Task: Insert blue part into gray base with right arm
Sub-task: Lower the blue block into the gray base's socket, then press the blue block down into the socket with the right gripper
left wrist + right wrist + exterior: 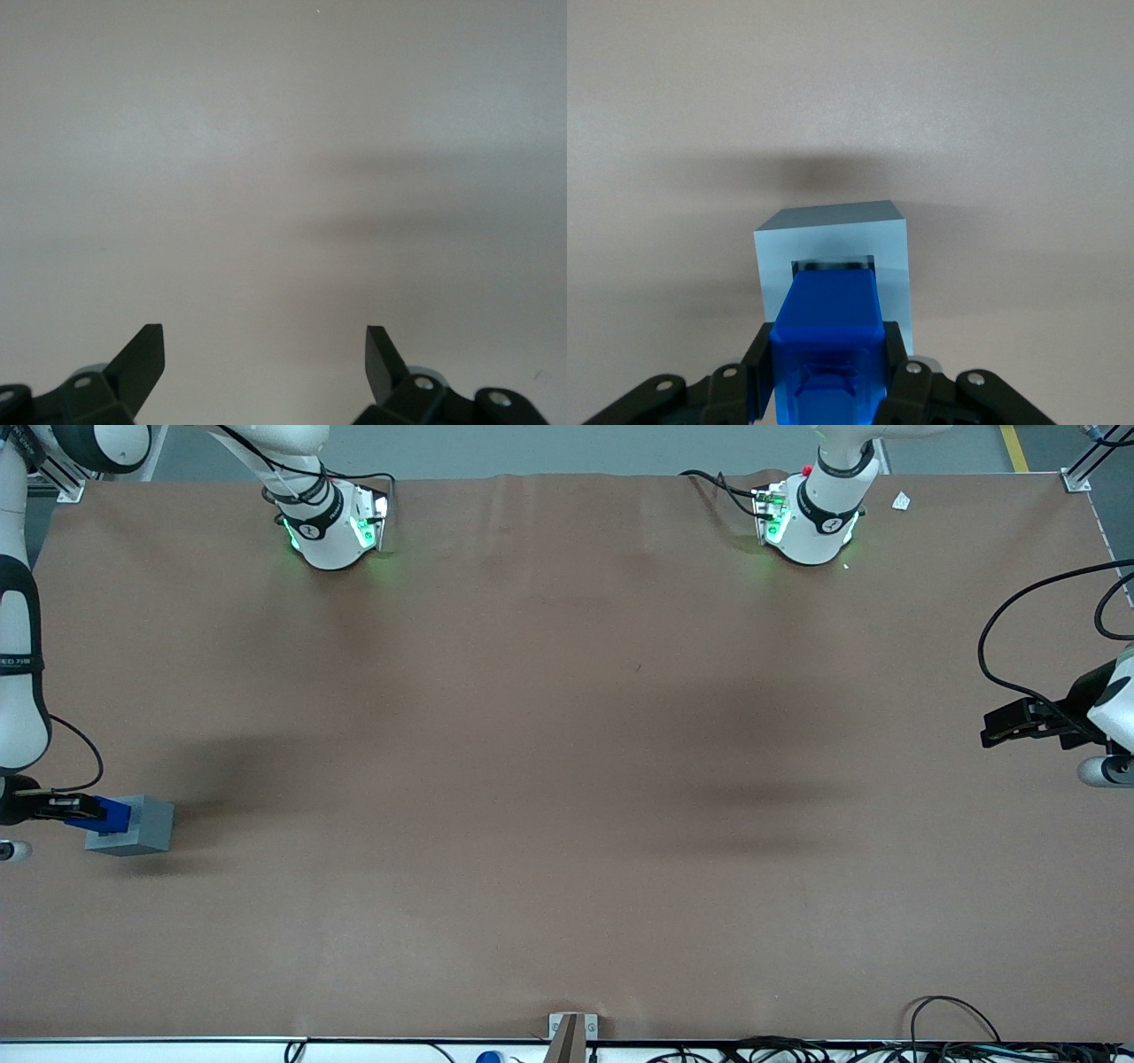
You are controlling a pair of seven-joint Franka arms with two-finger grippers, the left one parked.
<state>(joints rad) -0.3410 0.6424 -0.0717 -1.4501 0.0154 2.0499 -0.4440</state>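
The gray base [142, 825] sits on the brown table at the working arm's end, near its edge. In the right wrist view the gray base [833, 239] shows its square recess. My right gripper [75, 809] is shut on the blue part [104, 816], a bright blue block. In the right wrist view the blue part [828, 332] sits between the black fingers [757, 359], its leading end at the mouth of the recess. I cannot tell how deep it sits.
The brown table [567, 779] spreads wide toward the parked arm's end. Two arm bases [332, 522] stand at the edge farthest from the front camera. Cables [948, 1036] lie along the edge nearest it.
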